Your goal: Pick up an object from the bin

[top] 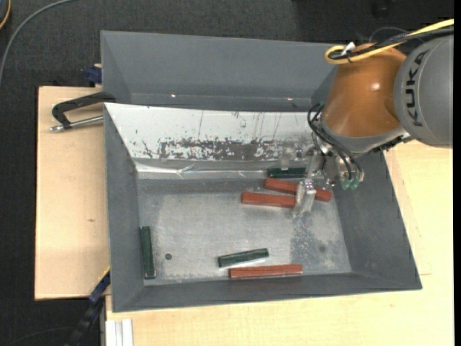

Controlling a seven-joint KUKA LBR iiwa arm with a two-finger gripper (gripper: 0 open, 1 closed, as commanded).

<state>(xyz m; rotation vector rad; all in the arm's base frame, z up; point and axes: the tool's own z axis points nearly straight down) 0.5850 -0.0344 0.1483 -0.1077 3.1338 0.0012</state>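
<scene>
My gripper [305,196] hangs low in the far right part of the bin [119,193], right at a cluster of 3 small bars. The long red bar [265,200] lies flat on the floor just left of my tip. Its right end reaches my tip, but I cannot tell whether it touches the tip or passes under it. The second red bar [282,186] lies just behind the first and nearly parallel to it. It runs under my gripper, and its right end shows on the other side. The dark green bar [287,171] lies behind both, at the foot of the far wall.

I cannot tell how wide my jaws stand, because the metal tip blurs into the bars beneath it. I also cannot make out whether anything is gripped. The orange cover [364,99] on my wrist hides the bin's far right corner and the upper part of my gripper.

The bin holds 6 bars in all. Away from the cluster, the left green bar [147,251] lies along the left wall near the front corner. The short dark bar [243,257] lies near the middle of the front. The front red bar [266,271] lies just in front of it, along the front wall. A small dark speck [168,257] sits on the floor near the left green bar.
</scene>
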